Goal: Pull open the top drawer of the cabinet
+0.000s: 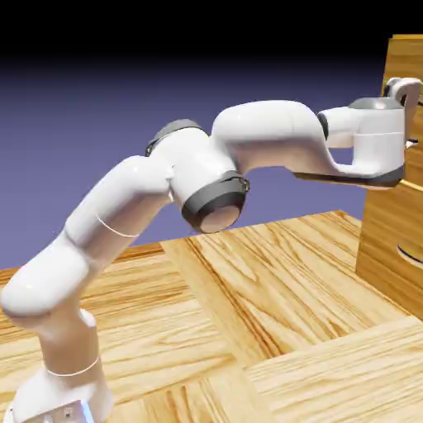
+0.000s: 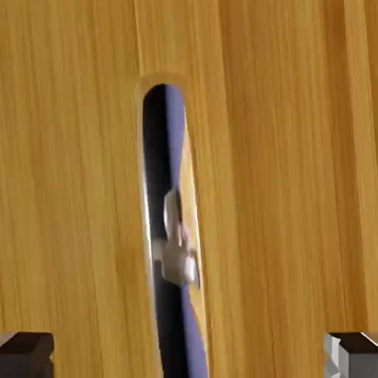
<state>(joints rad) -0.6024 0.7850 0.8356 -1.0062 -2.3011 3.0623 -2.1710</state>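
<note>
The arm (image 1: 268, 132) reached across to the cabinet (image 1: 388, 223) at the exterior view's right. The pincer (image 2: 189, 356) stood wide apart, gripping nothing, its tips at either side of the hand view. The wood-grain front filled that view, a long shiny curved handle (image 2: 174, 236) running between the tips. Which drawer it belonged to could not be told.

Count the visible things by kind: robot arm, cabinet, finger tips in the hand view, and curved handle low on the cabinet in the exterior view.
Robot arm: 1
Cabinet: 1
Finger tips: 2
Curved handle: 1
Total: 5
</note>
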